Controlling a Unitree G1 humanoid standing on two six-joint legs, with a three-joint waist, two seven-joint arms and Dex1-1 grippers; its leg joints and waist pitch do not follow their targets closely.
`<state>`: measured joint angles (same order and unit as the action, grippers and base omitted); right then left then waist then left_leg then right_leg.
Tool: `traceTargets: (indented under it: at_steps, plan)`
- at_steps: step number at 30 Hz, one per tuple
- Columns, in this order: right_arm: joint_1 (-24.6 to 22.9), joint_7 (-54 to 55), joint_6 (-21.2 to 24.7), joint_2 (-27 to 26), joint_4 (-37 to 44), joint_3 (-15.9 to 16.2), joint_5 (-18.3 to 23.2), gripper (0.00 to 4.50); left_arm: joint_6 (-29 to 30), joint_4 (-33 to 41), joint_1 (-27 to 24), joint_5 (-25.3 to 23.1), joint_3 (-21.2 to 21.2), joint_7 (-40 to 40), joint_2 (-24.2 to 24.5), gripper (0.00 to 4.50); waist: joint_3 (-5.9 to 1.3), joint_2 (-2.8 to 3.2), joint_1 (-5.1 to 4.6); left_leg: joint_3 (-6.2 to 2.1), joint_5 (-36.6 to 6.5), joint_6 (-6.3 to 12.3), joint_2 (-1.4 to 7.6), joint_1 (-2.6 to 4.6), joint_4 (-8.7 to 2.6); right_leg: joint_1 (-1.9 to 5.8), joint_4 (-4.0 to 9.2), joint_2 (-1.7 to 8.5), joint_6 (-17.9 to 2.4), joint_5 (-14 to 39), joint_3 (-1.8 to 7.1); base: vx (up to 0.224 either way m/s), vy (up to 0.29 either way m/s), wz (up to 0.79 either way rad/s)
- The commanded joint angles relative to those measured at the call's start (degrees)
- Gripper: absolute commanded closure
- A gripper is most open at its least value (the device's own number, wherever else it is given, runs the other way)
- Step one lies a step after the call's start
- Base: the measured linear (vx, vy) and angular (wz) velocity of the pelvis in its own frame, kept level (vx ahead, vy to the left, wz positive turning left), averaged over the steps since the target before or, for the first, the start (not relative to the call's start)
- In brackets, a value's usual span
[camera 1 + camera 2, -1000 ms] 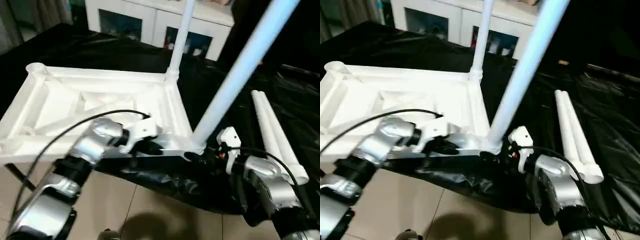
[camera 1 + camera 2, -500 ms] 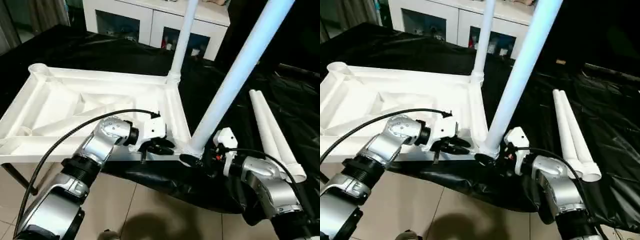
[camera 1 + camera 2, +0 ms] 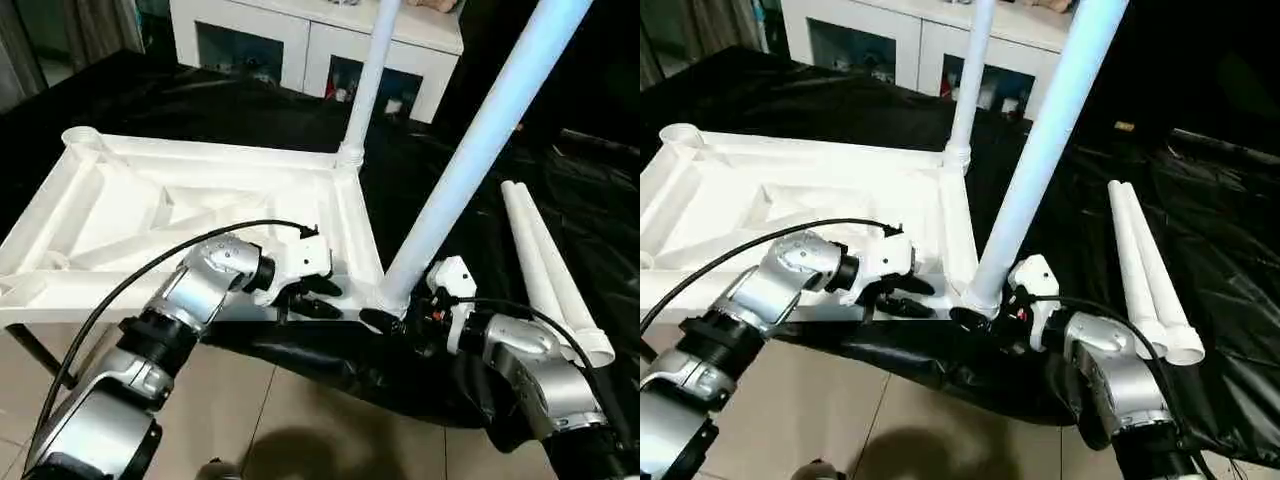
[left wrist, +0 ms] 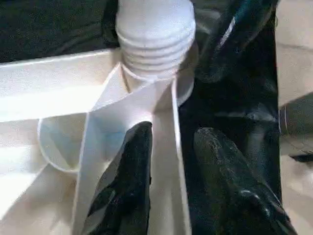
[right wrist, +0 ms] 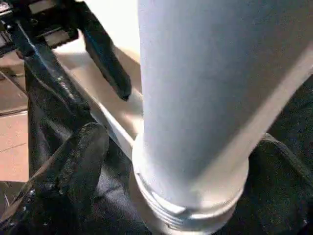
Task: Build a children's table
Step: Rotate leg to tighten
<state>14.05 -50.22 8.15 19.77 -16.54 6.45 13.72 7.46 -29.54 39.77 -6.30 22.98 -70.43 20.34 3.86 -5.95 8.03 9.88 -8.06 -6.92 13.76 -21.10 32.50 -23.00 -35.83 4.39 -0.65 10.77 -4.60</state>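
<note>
The children's table top (image 3: 180,200) lies upside down on a black sheet, its ribbed underside facing up. One white leg (image 3: 368,80) stands in the far right corner socket. A second leg (image 3: 470,150) rises from the near right socket. Two loose legs (image 3: 545,260) lie side by side on the right. My left gripper (image 3: 315,298) is at the near rim, close to that near socket. It is open, and its fingers (image 4: 132,171) straddle the rim wall. My right gripper (image 3: 395,322) stands open around the base of the near leg, with one finger (image 5: 85,147) beside the threaded end.
A white cabinet (image 3: 300,40) with glass doors stands at the back. The black sheet (image 3: 200,100) hangs over the near edge of the work surface. Below that edge is a tiled floor (image 3: 280,420). A black cable (image 3: 150,270) loops over my left forearm.
My left gripper's fingers have spread apart and let go of the near rim. The right gripper has stayed at the base of the near leg.
</note>
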Motion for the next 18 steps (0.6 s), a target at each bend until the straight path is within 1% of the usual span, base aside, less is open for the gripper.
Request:
traceTargets:
  at_steps: [1, 5, 7, 8, 9, 11, 12, 13, 14, 15, 18]
  plan:
    - [-0.32, 0.69, 0.01, 0.39, 0.69, -0.62, -0.47, 0.29, 0.27, 0.95, -0.68, -0.91, 1.01, 0.59, -0.02, 2.89, -4.27, 1.38, -0.23, 0.37, -16.39, -0.1, -0.14, 0.9, -3.35, 2.83, 4.66, 3.27, -9.5, 11.6, 2.6, 0.0, 0.0, 0.0]
    - [-0.47, 1.01, -0.04, 0.2, 0.82, -0.5, -0.6, 0.29, 0.17, 0.06, -0.83, -1.54, 1.0, 2.4, -0.48, 2.89, -4.28, 1.39, -0.2, 0.35, -16.9, -0.19, -0.1, 0.96, -3.35, 2.75, 4.74, 3.29, -9.4, 12.03, 2.6, 0.0, 0.0, 0.0]
    - [-0.44, 1.19, -0.28, 0.15, 0.58, -0.4, -0.77, 0.29, 1.94, 0.07, -1.01, -1.56, 1.1, 2.92, -0.81, 2.89, -4.25, 1.45, -0.21, 0.32, -17.05, -0.29, -0.14, 0.91, -3.4, 2.77, 4.76, 3.29, -9.33, 12.37, 2.58, 0.0, 0.0, 0.0]
    - [-0.44, 1.19, -0.28, 0.15, 0.58, -0.4, -0.77, 0.29, 1.94, 0.07, -1.01, -1.56, 1.1, 2.92, -0.81, 2.89, -4.26, 1.43, -0.24, 0.33, -17.09, -0.35, -0.14, 0.89, -3.39, 2.78, 4.73, 3.26, -9.33, 12.36, 2.59, 0.0, 0.0, 0.0]
    - [-0.4, 1.32, -0.3, 0.09, 0.6, -0.38, -0.8, 0.29, 3.4, 0.3, -1.05, -1.32, 0.8, 3.64, -1.18, 2.89, -4.26, 1.36, -0.23, 0.33, -16.96, -0.27, -0.16, 0.86, -3.37, 2.8, 4.76, 3.25, -9.31, 12.3, 2.59, 0.0, 0.0, 0.0]
    - [-0.43, 1.36, -0.23, 0.05, 0.73, -0.36, -0.78, 0.29, 4.05, 0.54, -1.06, -1.23, 0.49, 4.14, -1.4, 3.25, -4.23, 1.37, -0.19, 0.34, -17.05, -0.18, -0.16, 0.91, -3.35, 2.75, 4.81, 3.26, -9.34, 12.51, 2.59, 0.0, 0.0, 0.0]
    - [-0.43, 1.36, -0.23, 0.05, 0.73, -0.36, -0.78, 0.29, 4.05, 0.54, -1.06, -1.23, 0.49, 4.14, -1.4, 3.25, -4.22, 1.34, -0.22, 0.35, -17.08, -0.17, -0.18, 0.88, -3.35, 2.77, 4.8, 3.25, -9.32, 12.65, 2.6, 0.0, 0.0, 0.0]
    - [-0.51, 1.38, -0.18, 0.05, 0.9, -0.32, -0.77, 0.29, 4.24, 0.49, -0.93, -1.17, 0.27, 4.4, -1.51, 3.4, -4.22, 1.37, -0.22, 0.35, -17.15, -0.16, -0.17, 0.91, -3.36, 2.74, 4.85, 3.25, -9.3, 12.87, 2.6, 0.0, 0.0, 0.0]
    - [-0.57, 1.4, -0.14, 0.03, 1.02, -0.29, -0.79, 0.29, 4.36, 0.42, -0.83, -1.15, 0.14, 4.63, -1.59, 3.4, -4.22, 1.35, -0.18, 0.34, -17.19, -0.15, -0.18, 0.93, -3.35, 2.74, 4.87, 3.27, -9.27, 13.01, 2.59, 0.0, 0.0, 0.0]
    - [-0.65, 1.38, -0.18, 0.02, 1.08, -0.22, -0.86, 0.29, 4.0, 0.08, -0.73, -1.17, 0.17, 4.46, -1.47, 3.68, -4.23, 1.33, -0.17, 0.35, -17.18, -0.11, -0.2, 0.92, -3.33, 2.73, 4.91, 3.25, -9.16, 13.16, 2.61, 0.0, 0.0, 0.0]
    - [-0.76, 1.34, -0.21, 0.07, 1.15, -0.21, -0.87, 0.29, 3.57, -0.32, -0.7, -1.22, 0.31, 4.2, -1.32, 3.87, -4.2, 1.39, -0.22, 0.3, -17.38, -0.14, -0.2, 0.91, -3.4, 2.72, 4.98, 3.25, -8.87, 13.8, 2.59, 0.0, 0.0, 0.0]
